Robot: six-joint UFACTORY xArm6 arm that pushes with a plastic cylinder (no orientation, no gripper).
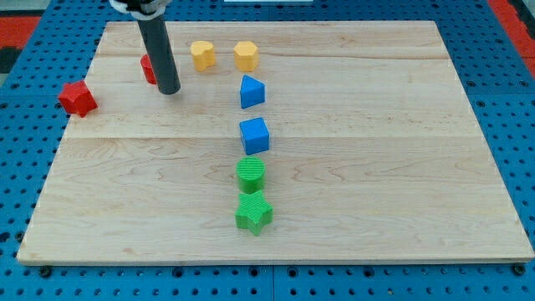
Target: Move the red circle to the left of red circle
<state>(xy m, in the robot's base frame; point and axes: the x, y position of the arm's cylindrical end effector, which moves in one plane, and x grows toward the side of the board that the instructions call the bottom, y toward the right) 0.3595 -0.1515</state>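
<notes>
My tip has no fingers to release or clench; it is a plain dark rod end resting on the wooden board near the board's top-left corner. It grasps nothing. It stands just at the right of a red block, touching it or nearly so; the rod hides most of that block, so I cannot tell its shape for sure.

The board is the largest thing, lying on a blue pegboard bench. At the board's left edge, partly hanging over it, sits a red star-like block. Near the top edge, right of my tip, are two yellow blocks: one rounded, one hexagonal.

Down the board's middle runs a column: a blue triangular block, a blue cube, a green cylinder, and a green star nearest the bottom edge, touching the cylinder.
</notes>
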